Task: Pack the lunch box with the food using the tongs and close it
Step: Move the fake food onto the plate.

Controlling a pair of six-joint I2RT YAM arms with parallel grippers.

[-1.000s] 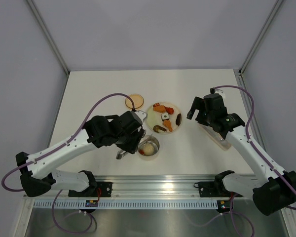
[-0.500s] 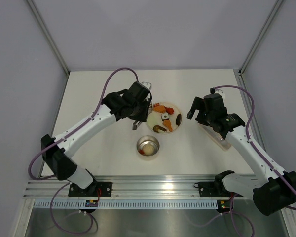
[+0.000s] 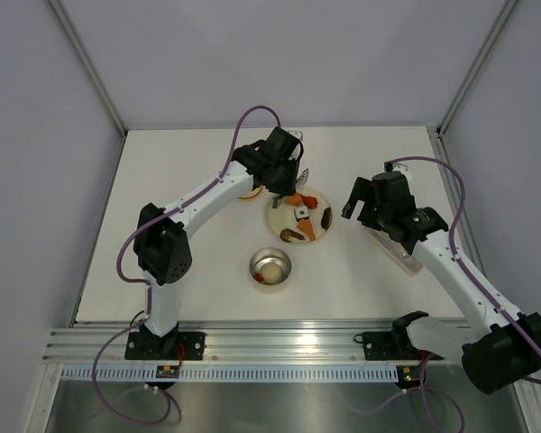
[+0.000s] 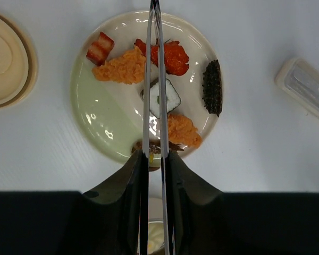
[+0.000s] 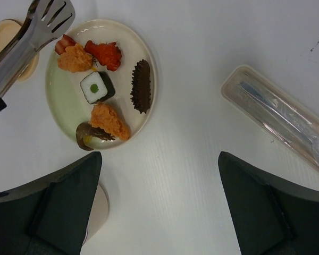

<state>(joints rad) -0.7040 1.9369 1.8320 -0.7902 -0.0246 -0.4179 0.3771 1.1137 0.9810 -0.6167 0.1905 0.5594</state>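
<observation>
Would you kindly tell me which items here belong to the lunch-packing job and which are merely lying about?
Job: tongs, food, lunch box, wooden lid, plate under the food.
Lying about: clear cutlery case.

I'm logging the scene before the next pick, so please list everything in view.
table: one, white, under everything
plate: one, cream, mid-table
food on the plate: seven pieces; two orange, one red, one red-striped, one white roll, one dark ridged, one brown
lunch box: one, shiny steel, open, nearer the arms than the plate
food in the lunch box: two pieces, pale bun and something red
lid: one, tan wood, flat on the table beside the plate
tongs: one pair, silver, held over the plate
clear case: one, transparent, right of the plate
left gripper: black, jaws closed on the tongs
right gripper: black, jaws wide open, empty
</observation>
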